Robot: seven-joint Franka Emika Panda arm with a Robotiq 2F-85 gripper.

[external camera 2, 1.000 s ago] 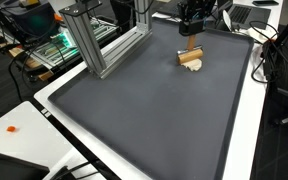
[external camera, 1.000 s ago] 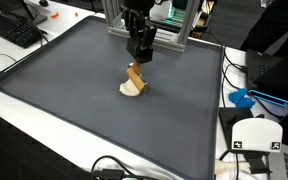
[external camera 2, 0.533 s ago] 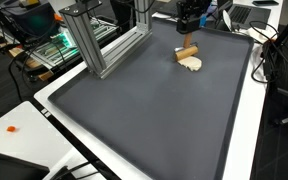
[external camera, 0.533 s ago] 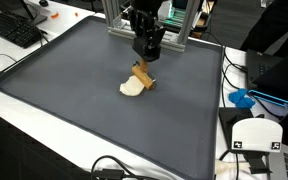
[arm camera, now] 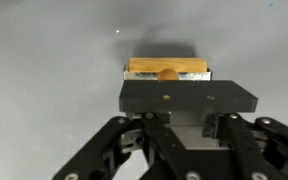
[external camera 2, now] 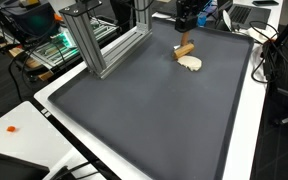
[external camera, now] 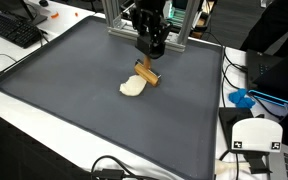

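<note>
Gripper (external camera: pixel 152 54) is clamped on a wooden roller (external camera: pixel 146 75); the jaws are pressed against its upper end. The roller hangs tilted below the jaws, over the grey mat (external camera: pixel 64 95). Whether its lower end touches the mat cannot be told. In the wrist view only the handle (arm camera: pixel 167 68) sits between the jaws, with the cylinder and its metal frame showing past the fingers.

A pale disc (external camera: pixel 132 88) lies flat on the mat, below the jaws and just beside the roller's lower end. In an exterior view the two look touching or nearly so (external camera 2: pixel 191 64).

Step in hand, judging from this: roller gripped and partly raised, tipped off the disc. A next move calls for a firm hold, since the roller is slanted, and a straight lift before any sideways travel so the low end doesn't drag the disc.
</note>
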